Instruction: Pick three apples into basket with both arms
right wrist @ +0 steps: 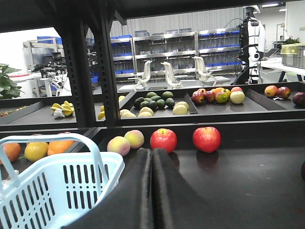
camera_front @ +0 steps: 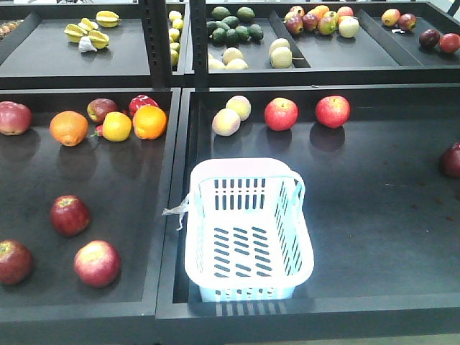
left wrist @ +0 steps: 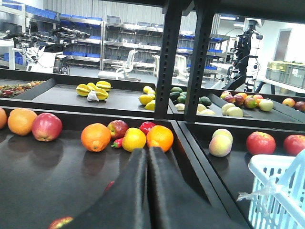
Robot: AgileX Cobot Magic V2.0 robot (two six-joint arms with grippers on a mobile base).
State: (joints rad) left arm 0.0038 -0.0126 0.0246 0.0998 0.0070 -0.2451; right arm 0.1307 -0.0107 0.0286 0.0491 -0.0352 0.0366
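Note:
Three dark red apples lie on the front half of the left tray: one [camera_front: 70, 215], one [camera_front: 96, 263] and one at the left edge [camera_front: 14, 261]. The empty pale blue basket [camera_front: 298, 237] stands in the right tray, close to the divider. Neither arm shows in the front view. In the left wrist view my left gripper [left wrist: 147, 151] is shut and empty above the left tray, with a sliver of an apple [left wrist: 61, 222] below it and the basket [left wrist: 276, 191] to its right. The right gripper [right wrist: 152, 151] is shut and empty just right of the basket [right wrist: 57, 191].
Oranges [camera_front: 69, 127], a lemon [camera_front: 116, 126] and mixed fruit sit at the back of the left tray. Two pale peaches [camera_front: 226, 121] and two bright red apples [camera_front: 281, 113] line the back of the right tray. A black divider [camera_front: 175, 215] separates the trays. Upper shelves hold more fruit.

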